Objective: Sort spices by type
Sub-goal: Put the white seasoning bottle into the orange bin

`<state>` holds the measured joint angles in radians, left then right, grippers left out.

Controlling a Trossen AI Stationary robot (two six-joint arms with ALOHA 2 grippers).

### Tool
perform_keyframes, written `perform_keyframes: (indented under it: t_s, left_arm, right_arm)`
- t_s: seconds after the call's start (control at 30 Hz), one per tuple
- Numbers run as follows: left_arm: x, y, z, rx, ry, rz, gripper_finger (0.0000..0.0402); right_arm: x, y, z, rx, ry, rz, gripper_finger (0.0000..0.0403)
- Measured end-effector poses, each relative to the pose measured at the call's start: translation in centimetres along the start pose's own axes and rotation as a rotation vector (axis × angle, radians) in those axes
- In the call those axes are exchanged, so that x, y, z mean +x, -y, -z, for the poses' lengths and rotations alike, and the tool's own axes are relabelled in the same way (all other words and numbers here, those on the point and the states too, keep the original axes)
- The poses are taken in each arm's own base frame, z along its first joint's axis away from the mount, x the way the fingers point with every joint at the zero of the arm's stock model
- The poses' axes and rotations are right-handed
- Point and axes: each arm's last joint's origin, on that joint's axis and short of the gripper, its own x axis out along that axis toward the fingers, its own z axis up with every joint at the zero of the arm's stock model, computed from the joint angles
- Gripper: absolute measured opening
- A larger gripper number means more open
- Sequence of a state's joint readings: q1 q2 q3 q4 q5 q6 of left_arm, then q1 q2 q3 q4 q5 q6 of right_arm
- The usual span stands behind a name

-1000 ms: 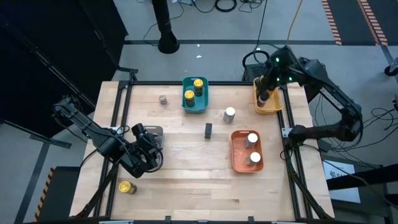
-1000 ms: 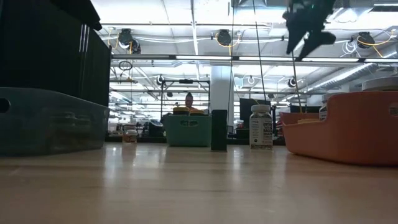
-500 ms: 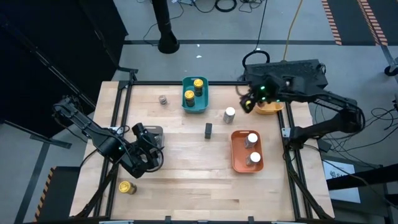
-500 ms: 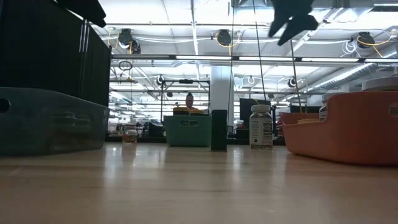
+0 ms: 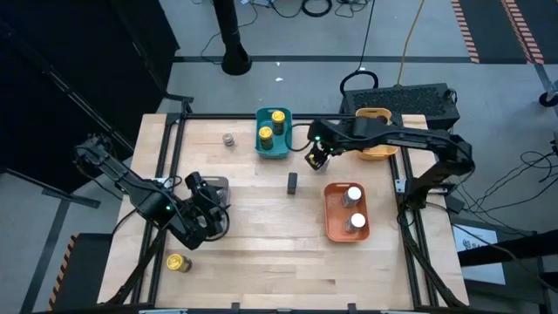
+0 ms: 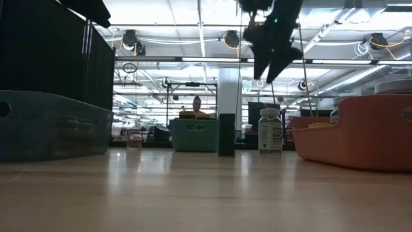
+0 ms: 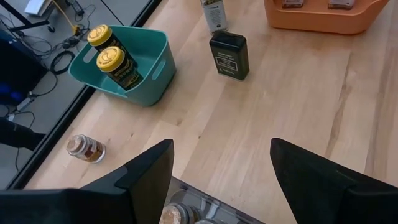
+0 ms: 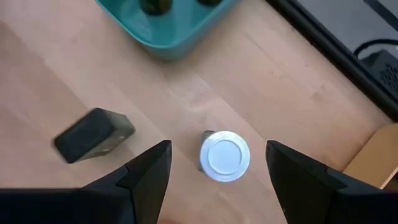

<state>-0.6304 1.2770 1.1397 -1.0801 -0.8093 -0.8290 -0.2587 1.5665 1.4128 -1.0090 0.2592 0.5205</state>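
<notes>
The right pincer (image 5: pixel 316 160), fingers apart, hangs at upper centre of the high view above the white-topped jar (image 5: pixel 322 162) on the worktop (image 5: pixel 261 235), which in the right wrist view stands upright, round-capped (image 8: pixel 224 156), between the spread fingers (image 8: pixel 146 180).

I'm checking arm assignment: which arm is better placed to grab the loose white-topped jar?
Right: the right gripper hangs open directly above the white-topped jar; the left gripper sits far off.
</notes>
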Motion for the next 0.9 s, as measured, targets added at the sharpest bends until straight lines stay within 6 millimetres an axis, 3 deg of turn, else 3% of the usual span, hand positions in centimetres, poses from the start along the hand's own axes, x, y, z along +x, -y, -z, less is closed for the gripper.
perform_keyframes:
  t_s: [0.43,0.7,0.9]
  left_arm:
    - [0.0,0.0,0.0,0.008,0.004,-0.006,0.0274]
    - [0.0,0.0,0.0,0.01,0.003,-0.007,0.0274]
    - [0.0,-0.1,0.0,0.011,0.003,-0.008,0.0274]
  right_arm:
    - [4.2,0.3,-0.1,-0.021,-0.153,0.098,0.0244]
    - [4.4,0.1,0.0,-0.063,-0.195,0.029,0.0244]
    - [4.8,1.4,-0.6,-0.081,-0.213,0.011,0.0244]
